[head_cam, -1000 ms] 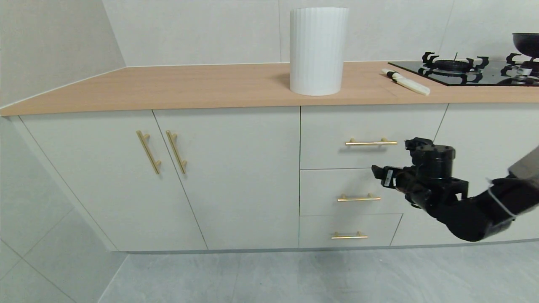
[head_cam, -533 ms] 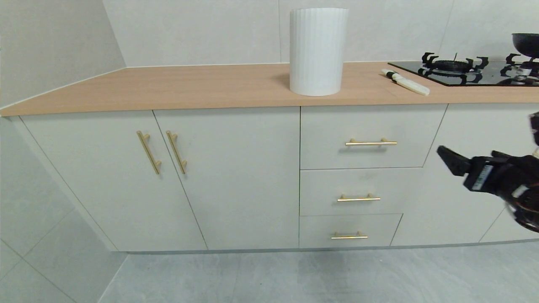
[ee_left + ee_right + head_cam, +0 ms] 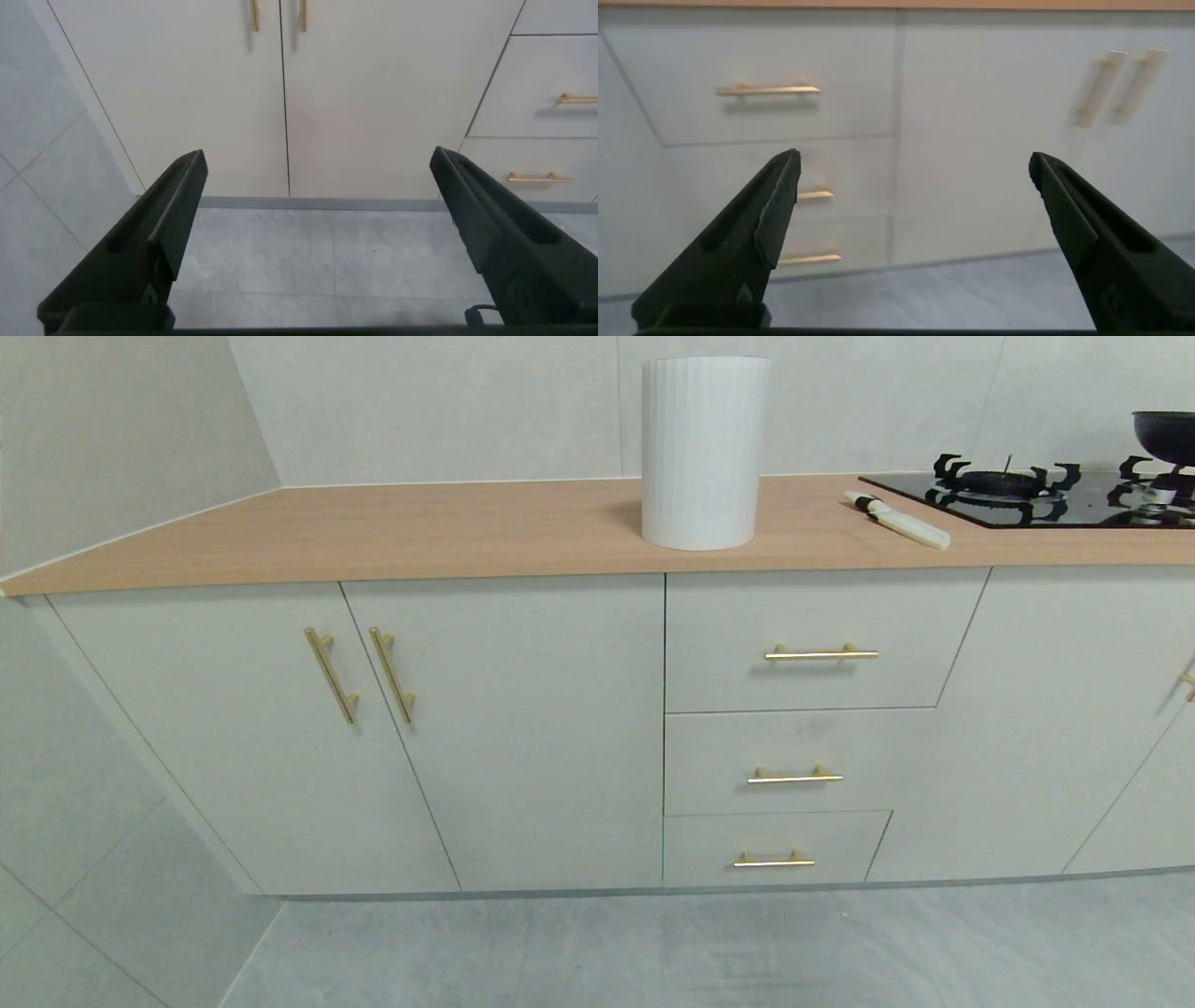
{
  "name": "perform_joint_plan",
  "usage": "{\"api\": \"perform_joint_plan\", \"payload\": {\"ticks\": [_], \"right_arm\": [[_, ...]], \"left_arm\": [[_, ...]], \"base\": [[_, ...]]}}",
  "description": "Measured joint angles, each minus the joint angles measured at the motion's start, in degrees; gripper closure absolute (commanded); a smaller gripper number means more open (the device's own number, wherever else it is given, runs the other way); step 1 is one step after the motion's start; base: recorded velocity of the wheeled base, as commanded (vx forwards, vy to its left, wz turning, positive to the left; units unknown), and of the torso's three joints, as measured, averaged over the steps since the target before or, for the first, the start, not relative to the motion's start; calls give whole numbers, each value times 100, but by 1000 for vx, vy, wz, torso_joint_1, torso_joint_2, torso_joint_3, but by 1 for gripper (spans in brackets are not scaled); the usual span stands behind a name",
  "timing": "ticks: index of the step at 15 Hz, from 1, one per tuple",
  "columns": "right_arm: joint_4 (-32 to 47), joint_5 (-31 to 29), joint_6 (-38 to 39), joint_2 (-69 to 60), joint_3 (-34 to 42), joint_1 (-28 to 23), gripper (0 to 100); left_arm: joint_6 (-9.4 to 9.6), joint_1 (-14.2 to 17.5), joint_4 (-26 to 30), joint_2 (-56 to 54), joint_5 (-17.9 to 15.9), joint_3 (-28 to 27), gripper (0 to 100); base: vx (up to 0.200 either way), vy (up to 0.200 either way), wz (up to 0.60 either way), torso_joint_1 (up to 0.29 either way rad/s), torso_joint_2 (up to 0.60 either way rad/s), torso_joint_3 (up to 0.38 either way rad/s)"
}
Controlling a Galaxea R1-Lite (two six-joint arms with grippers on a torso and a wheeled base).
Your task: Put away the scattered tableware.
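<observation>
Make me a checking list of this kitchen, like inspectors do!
Surface: wooden counter, with a black hob at its right end.
Job's things: knife lying flat on the counter beside the hob.
Clutter: white ribbed canister standing upright on the counter; black pan on the hob.
Grippers: left gripper and right gripper both have jaws wide apart, hold nothing and face the cupboards.
Cables: nothing seen.
Surroundings: three drawers and four doors, all shut, with gold handles; grey tiled floor.
</observation>
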Motion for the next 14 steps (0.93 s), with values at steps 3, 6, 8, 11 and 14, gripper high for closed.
{"api": "perform_joint_plan", "payload": {"ticks": [3, 6, 8, 11, 14], "right_arm": [[1566, 0, -66, -1481, 51, -332, 0], [1701, -26, -82, -2093, 123, -638, 0], [1780, 32, -110, -2356, 197, -942, 0], [1881, 424, -152, -2745, 499, -1202, 0], [1580, 1625, 162, -2859, 1052, -1246, 0]], "left_arm": [[1, 0, 0, 0, 1, 0, 0], [0, -2, 0, 0, 4, -2, 0], [1, 0, 0, 0, 1, -2, 0], [0, 0, 0, 0, 0, -2, 0], [1, 0, 0, 0, 4, 0, 0]], "base": [[0, 0, 0, 0, 0, 0], [0, 0, 0, 0, 0, 0], [0, 0, 0, 0, 0, 0], [0, 0, 0, 0, 0, 0], [0, 0, 0, 0, 0, 0]]}}
